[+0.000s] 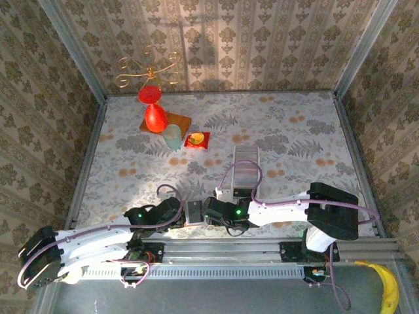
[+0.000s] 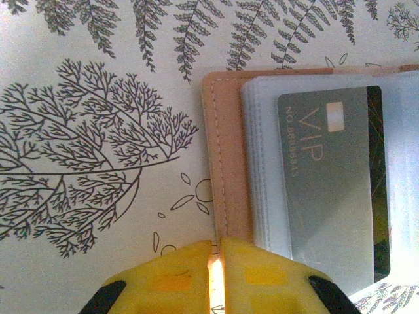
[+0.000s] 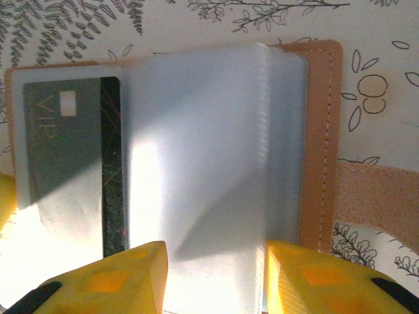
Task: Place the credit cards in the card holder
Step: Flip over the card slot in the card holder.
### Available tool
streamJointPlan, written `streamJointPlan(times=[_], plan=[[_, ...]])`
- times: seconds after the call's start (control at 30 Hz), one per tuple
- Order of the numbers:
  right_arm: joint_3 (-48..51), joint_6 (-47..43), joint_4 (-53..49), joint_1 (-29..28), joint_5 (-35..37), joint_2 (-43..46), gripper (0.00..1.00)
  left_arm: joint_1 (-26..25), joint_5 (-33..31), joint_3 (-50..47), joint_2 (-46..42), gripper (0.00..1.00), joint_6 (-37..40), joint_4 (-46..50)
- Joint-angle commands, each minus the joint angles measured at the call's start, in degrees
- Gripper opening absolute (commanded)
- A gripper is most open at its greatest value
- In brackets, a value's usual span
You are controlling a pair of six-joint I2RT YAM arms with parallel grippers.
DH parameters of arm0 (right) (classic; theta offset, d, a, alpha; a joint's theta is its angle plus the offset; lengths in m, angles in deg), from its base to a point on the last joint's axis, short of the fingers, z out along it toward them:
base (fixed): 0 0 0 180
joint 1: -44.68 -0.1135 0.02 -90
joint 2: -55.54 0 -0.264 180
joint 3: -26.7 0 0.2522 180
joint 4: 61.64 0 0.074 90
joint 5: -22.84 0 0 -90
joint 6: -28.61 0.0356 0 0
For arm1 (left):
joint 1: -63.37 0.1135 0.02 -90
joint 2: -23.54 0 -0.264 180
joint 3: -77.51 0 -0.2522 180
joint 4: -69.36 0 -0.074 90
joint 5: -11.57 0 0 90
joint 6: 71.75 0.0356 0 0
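Note:
The card holder (image 1: 195, 210) lies open near the table's front edge, between my two grippers. Its pinkish-tan cover (image 2: 229, 163) holds clear sleeves, and a grey credit card (image 2: 330, 176) marked VIP sits inside one of them. My left gripper (image 2: 216, 245) is shut to a thin slit, and the cover's left edge runs into that slit. My right gripper (image 3: 216, 252) stands open over the holder's right half (image 3: 319, 131), its fingers astride a raised clear sleeve (image 3: 196, 150). The same card (image 3: 62, 144) lies to that sleeve's left.
A long clear ribbed tray (image 1: 245, 171) lies just behind the holder. Further back left stand a red vase (image 1: 154, 118) on a wooden board (image 1: 180, 122), a pale cup (image 1: 171, 137) and a small red square (image 1: 198, 139). Patterned walls enclose the table.

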Motion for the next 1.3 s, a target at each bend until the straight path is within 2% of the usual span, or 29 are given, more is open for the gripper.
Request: streamJointPlan(times=[0.0, 0.4, 0.73, 0.97, 1.1, 1.27], plan=[[-0.4, 0.9, -1.6, -0.5, 2.7, 2.4, 0.43, -0.3, -0.4, -0.8, 0.9, 0.12, -0.8, -0.1], [-0.6, 0.9, -1.8, -0.8, 2.9, 2.7, 0.43, -0.3, -0.4, -0.8, 0.9, 0.12, -1.0, 0.0], [-0.1, 1.4, -0.4, -1.0, 3.7, 4.5, 0.26, -0.3, -0.4, -0.7, 0.9, 0.11, -1.0, 0.0], [1.0, 1.0, 4.9, -1.0, 2.4, 5.5, 0.24, -0.3, -0.4, -0.6, 0.9, 0.11, -1.0, -0.1], [2.2, 0.3, 10.9, -1.1, -0.4, 4.7, 0.28, -0.3, -0.4, -0.5, 0.9, 0.11, -0.9, 0.0], [0.6, -0.2, 13.4, -1.1, -2.6, 1.6, 0.30, -0.3, -0.5, -0.3, 0.9, 0.12, -0.8, 0.1]])
